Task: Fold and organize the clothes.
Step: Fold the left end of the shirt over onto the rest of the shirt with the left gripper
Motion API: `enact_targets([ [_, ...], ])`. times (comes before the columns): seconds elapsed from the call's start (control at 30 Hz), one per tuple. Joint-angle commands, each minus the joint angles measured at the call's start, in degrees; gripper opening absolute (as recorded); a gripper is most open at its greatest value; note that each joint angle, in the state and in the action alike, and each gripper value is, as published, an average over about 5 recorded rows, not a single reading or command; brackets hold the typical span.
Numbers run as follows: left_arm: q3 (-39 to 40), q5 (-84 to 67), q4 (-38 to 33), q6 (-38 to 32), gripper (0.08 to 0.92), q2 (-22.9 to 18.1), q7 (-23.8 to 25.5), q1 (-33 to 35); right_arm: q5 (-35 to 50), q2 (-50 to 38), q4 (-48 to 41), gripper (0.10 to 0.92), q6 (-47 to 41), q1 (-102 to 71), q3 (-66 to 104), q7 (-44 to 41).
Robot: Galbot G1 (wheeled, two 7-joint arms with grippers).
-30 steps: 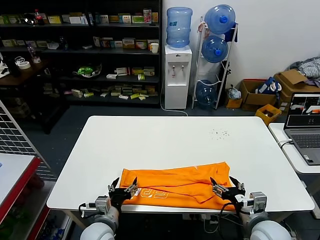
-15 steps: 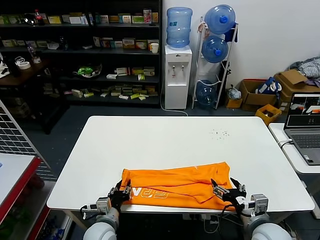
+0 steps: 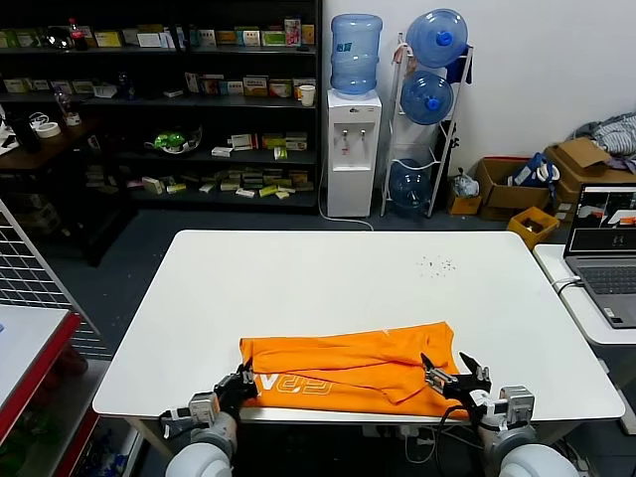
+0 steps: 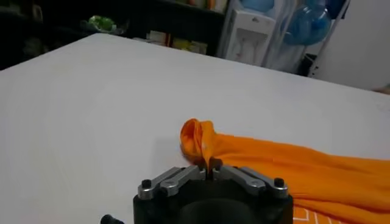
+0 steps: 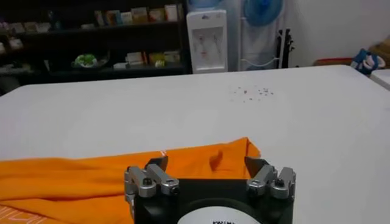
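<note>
Head view: the orange T-shirt (image 3: pixel 348 368) lies folded into a long band at the worktop's (image 3: pixel 328 288) near edge. Since 1 second ago the left tool (image 3: pixel 241 382) has moved down and closed.

Left wrist: it pinches the shirt's bunched end.

Right wrist: the right tool (image 5: pixel 207 167) stands open over the cloth, so its grasp looks unfinished.

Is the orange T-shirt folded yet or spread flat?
Folded: the orange T-shirt lies as a narrow layered band along the table's near edge, lettering partly showing.

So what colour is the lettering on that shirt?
White, on the bright orange T-shirt; the head view shows it best.
</note>
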Motion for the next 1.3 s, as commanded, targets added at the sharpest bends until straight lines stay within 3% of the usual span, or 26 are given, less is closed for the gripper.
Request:
enact_targets([
  [0.03, -9.13, -4.18, -5.4, 1.06, 0.112, 12.91, -0.32, 0.57, 0.11, 0.27, -0.08, 0.823, 0.42, 0.62, -0.21, 0.52],
  [0.2, -19.06, -8.18, -4.48, 1.31, 0.112, 23.46, 0.3, 3.2, -0.08, 0.88, -0.36, 0.823, 0.56, 1.75, -1.03, 0.88],
  [0.37, -25.29, -10.17, -1.42, -0.2, 0.112, 33.06, 0.62, 10.09, -0.4, 1.36, -0.56, 0.823, 0.79, 2.61, -1.73, 1.15],
  [0.53, -26.71, -10.9, 0.03, -0.67, 0.112, 36.0, -0.09, 12.27, -0.92, 1.9, -0.86, 0.823, 1.33, 2.56, -2.01, 1.19],
  [0.63, -24.87, -13.09, -6.78, 1.69, 0.112, 32.51, -2.4, 13.01, -1.31, 2.3, -1.11, 0.823, 1.66, 2.24, -2.04, 1.18],
  [0.77, -14.57, -18.98, -19.98, 7.28, 0.112, 22.09, -9.04, 10.22, -2.06, 3.03, -2.23, 0.823, 1.96, 2.2, -2.25, 1.21],
  [0.87, -4.5, -21.7, -24.26, 8.71, 0.112, 14.18, -12.1, 4.85, -2.78, 3.59, -3.2, 0.823, 2.04, 2.24, -2.45, 1.38],
  [1.0, 1.9, -23.47, -23.77, 9.62, 0.112, 7.14, -13.46, -0.93, -3.56, 4.29, -3.47, 0.823, 2.12, 1.48, -2.26, 1.55],
  [1.3, 6.34, -24.77, -16.55, 10.19, 0.112, 1.89, -14.42, -8.89, -5.38, 6.48, -3.96, 0.823, 2.3, 0.46, -2.44, 1.58],
])
